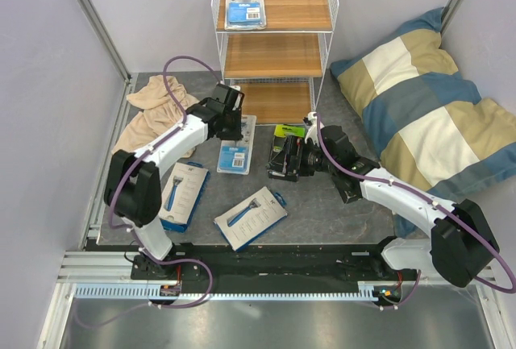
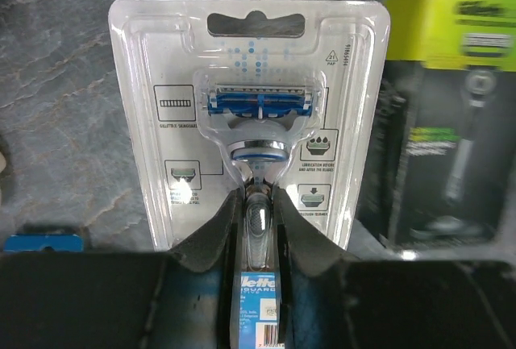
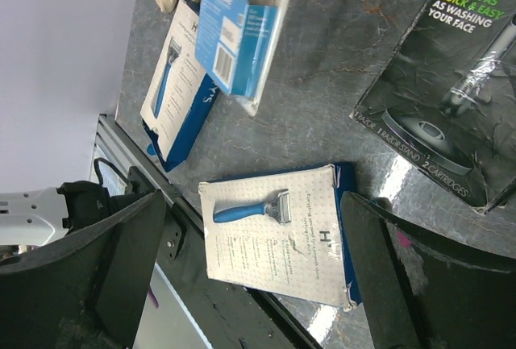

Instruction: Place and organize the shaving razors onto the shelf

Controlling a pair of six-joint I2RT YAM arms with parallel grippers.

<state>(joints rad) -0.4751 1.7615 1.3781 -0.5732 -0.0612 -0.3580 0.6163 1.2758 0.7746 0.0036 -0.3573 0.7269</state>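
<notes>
Bright, even overhead light casts soft shadows. A glare spot sits on the blister card (image 2: 250, 67), at its lower left; the bench (image 2: 64, 123) left of it gleams. Below it, the left end effector (image 2: 256, 200) is dark and unfocused.

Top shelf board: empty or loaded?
Loaded: one blister card lies flat on the top board, left side.

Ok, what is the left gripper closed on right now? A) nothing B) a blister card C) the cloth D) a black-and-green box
B: in the left wrist view, the left gripper pinches the middle of the blister card, one finger on each side of the razor handle.
</notes>
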